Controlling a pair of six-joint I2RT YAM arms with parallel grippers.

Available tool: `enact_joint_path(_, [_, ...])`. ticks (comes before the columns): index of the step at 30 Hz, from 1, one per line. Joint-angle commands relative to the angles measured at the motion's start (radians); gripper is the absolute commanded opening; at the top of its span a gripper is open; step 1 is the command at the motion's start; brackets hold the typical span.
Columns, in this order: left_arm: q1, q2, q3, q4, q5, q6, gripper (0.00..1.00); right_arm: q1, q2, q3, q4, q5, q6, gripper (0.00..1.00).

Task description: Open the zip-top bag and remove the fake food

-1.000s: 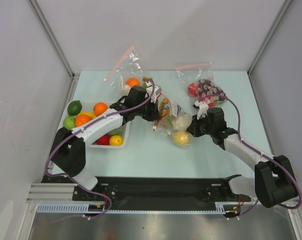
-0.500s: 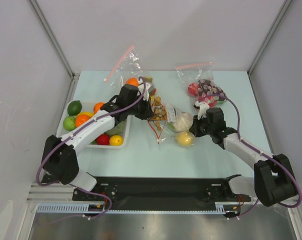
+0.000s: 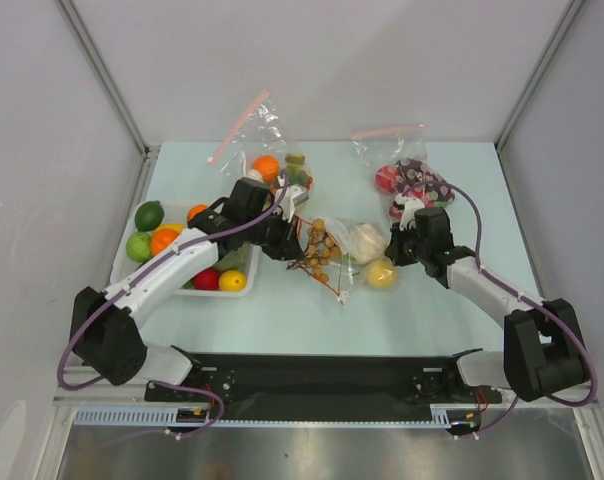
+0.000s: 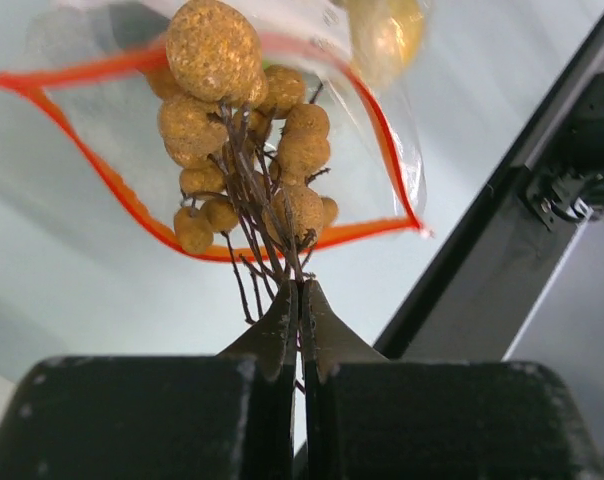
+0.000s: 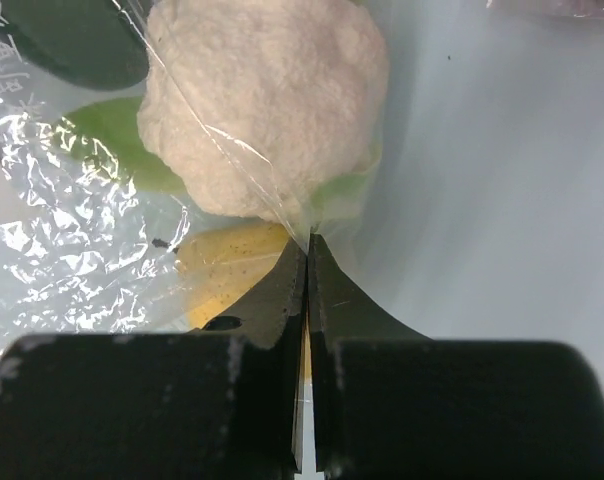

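Note:
The zip-top bag [image 3: 344,262] lies mid-table, its red-orange zip rim [image 4: 102,175] gaping wide in the left wrist view. My left gripper [image 3: 290,250] [image 4: 300,292] is shut on the dark stems of the brown bumpy cluster [image 3: 318,244] [image 4: 244,130], which hangs at the bag's mouth, ringed by the rim. At the bag's other end, my right gripper [image 3: 402,248] [image 5: 307,242] is shut on a fold of the plastic. Inside the bag are the pale white-green leafy head [image 5: 267,120] [image 3: 367,240], the yellow fruit [image 5: 227,265] [image 3: 382,272] and a dark green piece [image 5: 77,40].
A white tray [image 3: 227,294] with limes, oranges, a lemon and a red fruit sits at the left. Two other clear bags with pink zip strips lie at the back: one with an orange [image 3: 272,160], one with red-purple toys [image 3: 410,178]. The black base rail [image 3: 322,375] runs along the near edge.
My left gripper has pulled back leftwards and nearer, drawing the brown cluster out toward the bag's mouth. The right gripper and the bag's far end have shifted slightly right.

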Motion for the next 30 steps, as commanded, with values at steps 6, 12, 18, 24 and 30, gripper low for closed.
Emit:
enact_joint_path(6, [0.007, -0.183, -0.003, -0.042, 0.11, 0.01, 0.01, -0.01, 0.06, 0.066, 0.005, 0.035, 0.002, 0.0])
enact_joint_path(12, [0.013, -0.229, 0.014, -0.125, 0.087, 0.019, 0.01, -0.009, 0.06, 0.074, 0.0, 0.036, -0.003, 0.0])
enact_joint_path(18, [0.065, -0.329, 0.016, -0.175, 0.043, 0.01, 0.0, -0.012, 0.066, 0.08, 0.0, 0.032, -0.004, 0.0])
enact_joint_path(24, [0.188, -0.401, 0.034, -0.214, -0.071, -0.024, 0.0, -0.012, 0.067, 0.081, 0.004, 0.023, -0.004, 0.0])
enact_joint_path(30, [0.274, -0.421, 0.011, -0.285, -0.152, -0.021, 0.0, -0.012, 0.069, 0.083, 0.002, 0.018, -0.006, 0.0])
